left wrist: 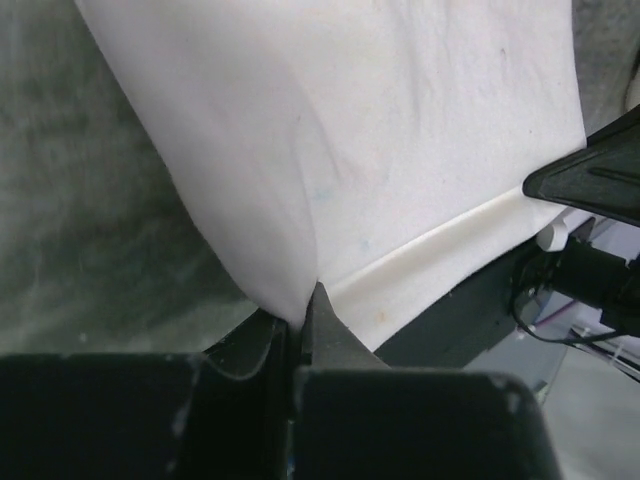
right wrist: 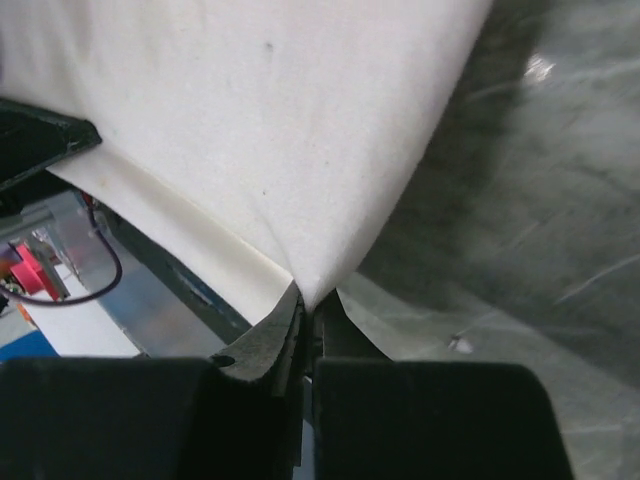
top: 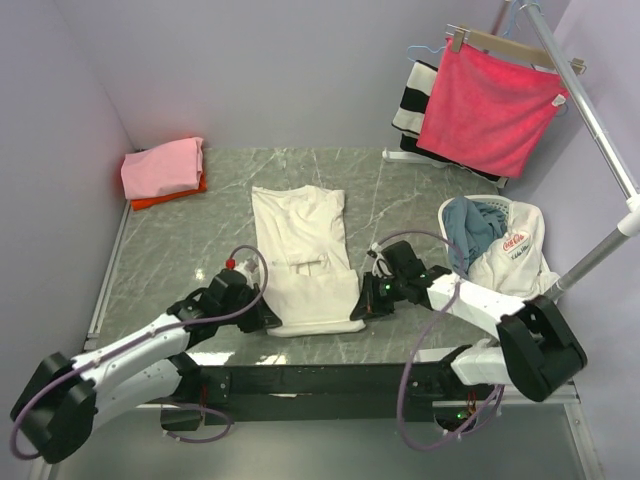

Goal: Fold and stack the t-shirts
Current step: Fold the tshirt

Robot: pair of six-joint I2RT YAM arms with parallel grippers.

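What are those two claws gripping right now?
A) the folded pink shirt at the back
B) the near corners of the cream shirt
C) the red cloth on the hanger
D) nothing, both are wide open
B: the left claw and the right claw are each pinched shut on a near corner of the cream shirt.

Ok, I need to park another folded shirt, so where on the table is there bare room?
The marble table is bare between the pink t-shirt and the cream t-shirt, and from its far end to the back wall. Another gap separates it from the laundry basket. The near edge is crowded: left pincer and right pincer grip its corners.
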